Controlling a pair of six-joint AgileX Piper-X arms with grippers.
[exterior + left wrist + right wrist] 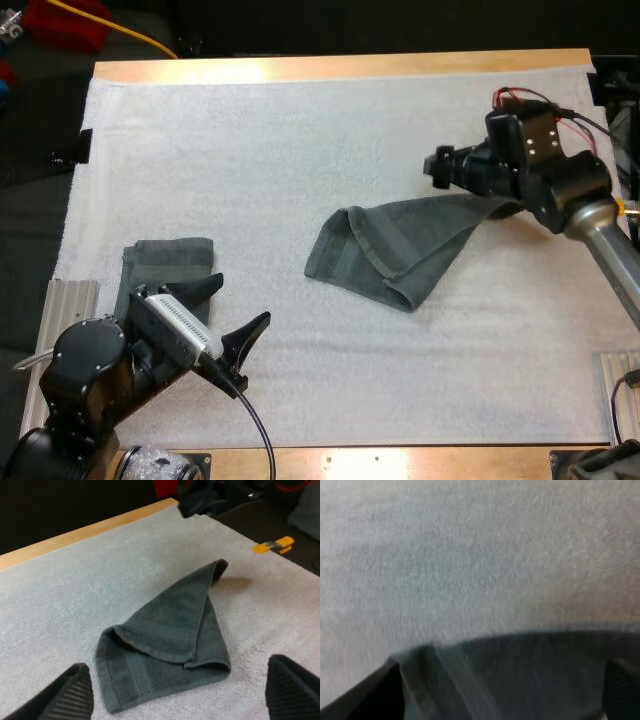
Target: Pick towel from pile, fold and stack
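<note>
Towel (pixel 390 245), dark grey-green – laid half-doubled and skewed on the surface (pixel 300 130), its right corner beneath the right gripper (pixel 437 168), fingers parted, the left gripper (pixel 240 300) well left of it, fingers parted – a crooked fold is risked should only one layer be pinched.

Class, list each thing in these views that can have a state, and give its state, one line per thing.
loose towel: roughly doubled over, not neatly folded, lying on the mat.
folded towel: folded flat, at the mat's near left.
left pincer: open, holding nothing.
right pincer: at the loose towel's far end; open, holding nothing.
</note>
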